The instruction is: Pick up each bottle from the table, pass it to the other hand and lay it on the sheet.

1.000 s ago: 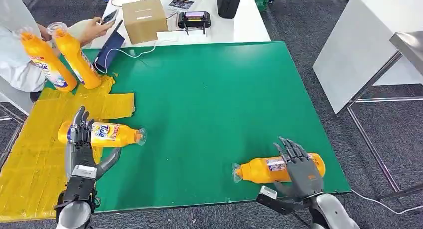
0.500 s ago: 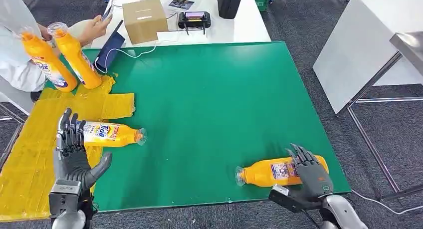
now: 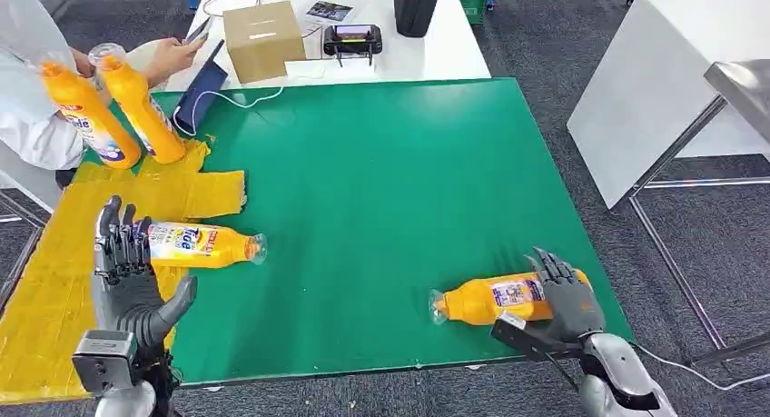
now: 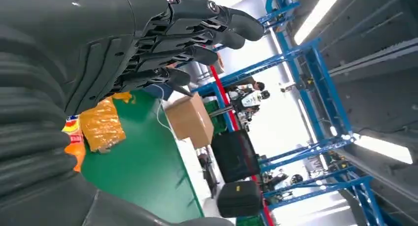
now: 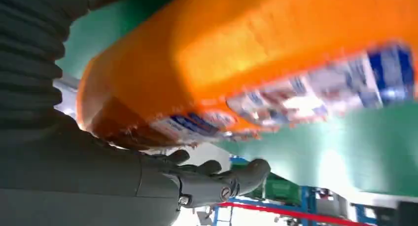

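Two orange plastic detergent bottles lie on the green tabletop (image 3: 381, 163): one (image 3: 202, 244) partly on the yellow sheet (image 3: 54, 281), delivered, beside the left hand (image 3: 123, 272), fingers released; the other (image 3: 499, 301) near the front edge, right hand (image 3: 567, 299) cupping it, grasp unconfirmed.

Head view high above, facing down over the green table (image 3: 381, 190), left wrist view close behind its hand, facing 12 o'clock across that table (image 4: 143, 172), right wrist view hard against a bottle (image 5: 256, 58)
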Action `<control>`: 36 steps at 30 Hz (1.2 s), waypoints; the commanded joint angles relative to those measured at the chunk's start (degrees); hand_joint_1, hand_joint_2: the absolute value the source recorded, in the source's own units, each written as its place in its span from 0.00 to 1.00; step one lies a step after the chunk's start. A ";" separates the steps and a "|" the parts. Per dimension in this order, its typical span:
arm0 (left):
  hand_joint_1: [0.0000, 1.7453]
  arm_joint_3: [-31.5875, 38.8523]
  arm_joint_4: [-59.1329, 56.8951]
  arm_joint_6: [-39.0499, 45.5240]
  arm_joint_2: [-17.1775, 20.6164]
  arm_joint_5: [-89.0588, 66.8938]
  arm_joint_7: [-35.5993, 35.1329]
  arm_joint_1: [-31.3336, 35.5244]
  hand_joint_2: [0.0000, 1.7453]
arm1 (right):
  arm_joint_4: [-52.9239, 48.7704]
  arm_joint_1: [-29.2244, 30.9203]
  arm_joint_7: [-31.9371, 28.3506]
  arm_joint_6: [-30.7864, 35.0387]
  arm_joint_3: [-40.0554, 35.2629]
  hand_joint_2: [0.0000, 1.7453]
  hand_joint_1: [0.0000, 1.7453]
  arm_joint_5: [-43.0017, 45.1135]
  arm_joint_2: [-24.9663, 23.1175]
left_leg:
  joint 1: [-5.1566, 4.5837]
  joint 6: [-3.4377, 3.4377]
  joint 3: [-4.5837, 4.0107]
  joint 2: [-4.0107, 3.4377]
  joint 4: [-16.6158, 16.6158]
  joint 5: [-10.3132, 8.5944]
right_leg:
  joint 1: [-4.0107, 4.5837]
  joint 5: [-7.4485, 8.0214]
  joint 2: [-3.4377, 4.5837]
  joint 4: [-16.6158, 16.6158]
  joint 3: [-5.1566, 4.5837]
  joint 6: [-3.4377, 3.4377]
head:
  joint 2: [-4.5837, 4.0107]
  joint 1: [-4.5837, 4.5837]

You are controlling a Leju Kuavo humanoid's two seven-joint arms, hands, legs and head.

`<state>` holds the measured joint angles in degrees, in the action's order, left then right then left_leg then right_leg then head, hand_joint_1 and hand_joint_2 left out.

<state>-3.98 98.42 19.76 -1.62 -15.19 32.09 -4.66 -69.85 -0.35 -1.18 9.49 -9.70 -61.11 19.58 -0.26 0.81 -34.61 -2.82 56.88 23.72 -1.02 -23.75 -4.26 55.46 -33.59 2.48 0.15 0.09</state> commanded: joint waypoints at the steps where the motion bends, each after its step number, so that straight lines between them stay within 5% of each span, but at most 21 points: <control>1: 0.00 -1.68 -1.02 -0.01 -0.56 0.61 -0.52 1.25 1.00 | 11.23 2.82 3.30 0.02 -1.05 1.00 0.98 -2.60 -1.79 | 0.12 -0.01 0.18 0.37 -0.04 0.03 | 0.06 -0.09 0.02 -0.13 0.32 -0.06 | 0.00 0.00; 15: 0.00 -2.88 -0.49 -1.10 0.21 -0.08 -1.54 1.51 1.00 | 12.04 4.15 4.79 1.10 -0.25 1.00 1.00 -4.40 -4.43 | 0.14 0.02 0.39 0.39 -0.05 0.04 | 0.06 0.03 0.11 -0.17 1.13 0.05 | 0.00 -0.02; 19: 0.00 -4.79 -0.21 -4.23 2.07 -2.52 -5.36 0.14 1.00 | 1.00 1.01 -2.59 10.22 6.97 1.00 1.00 8.62 -13.02 | 0.14 0.00 0.43 0.30 -0.05 0.06 | 0.07 0.01 0.15 -0.15 0.81 0.03 | 0.00 0.00; 25: 0.00 -13.20 -5.26 -14.98 5.01 -6.40 -11.95 1.22 1.00 | -17.41 -3.69 -12.24 20.87 5.53 1.00 1.00 26.57 -24.41 | 0.03 -0.04 0.20 0.06 -0.06 0.07 | 0.00 -0.01 0.26 0.03 0.89 0.06 | 0.00 -0.04; 29: 0.00 -18.27 -9.86 -16.24 4.80 -7.34 -13.08 4.43 1.00 | -19.25 -3.35 -16.81 22.25 0.87 1.00 1.00 36.32 -27.89 | 0.10 -0.14 0.12 0.31 -0.02 0.08 | 0.05 -0.13 0.21 0.09 0.78 0.00 | 0.00 -0.04; 36: 0.00 -19.57 -11.53 -17.65 5.07 -5.37 -13.93 6.54 1.00 | -14.04 0.94 -18.01 19.73 -6.50 1.00 1.00 39.35 -28.67 | 0.11 -0.13 -0.10 0.11 -0.03 0.04 | 0.05 -0.07 0.32 0.07 0.59 -0.02 | 0.00 -0.02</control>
<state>-18.97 93.55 3.39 1.24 -22.34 18.89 -2.23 -85.79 -3.22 -18.58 31.26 -8.98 -23.78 -5.81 -0.22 0.76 -34.86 -2.78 56.87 23.74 -0.99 -23.81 -4.31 55.54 -33.11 2.57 0.15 0.07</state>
